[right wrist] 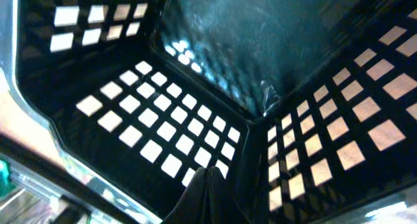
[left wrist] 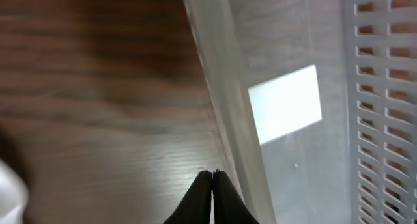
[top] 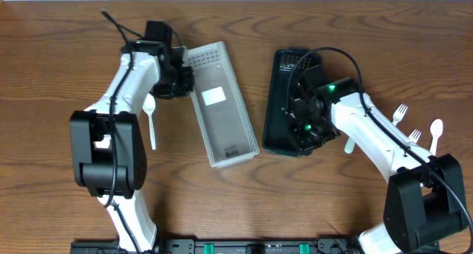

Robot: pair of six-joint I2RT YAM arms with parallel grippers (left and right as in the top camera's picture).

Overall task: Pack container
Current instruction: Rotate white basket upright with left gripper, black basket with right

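Note:
A grey slotted container (top: 235,159) lies at an angle in the middle of the table, with only a white label (top: 214,96) on its floor. A black lattice container (top: 275,106) lies to its right. My left gripper (top: 179,83) is shut, empty, and rests against the outside of the grey container's left rim (left wrist: 221,87), tips (left wrist: 213,174) low over the wood. My right gripper (top: 307,132) is shut and empty, down inside the black container near a corner (right wrist: 251,123), tips (right wrist: 210,170) close to the lattice wall (right wrist: 150,126).
A white plastic spoon (top: 151,121) lies left of the grey container, beside the left arm. At the right, white plastic forks (top: 400,112) (top: 414,136) and another spoon (top: 436,133) lie on the wood. A white utensil piece (top: 349,145) shows under the right arm.

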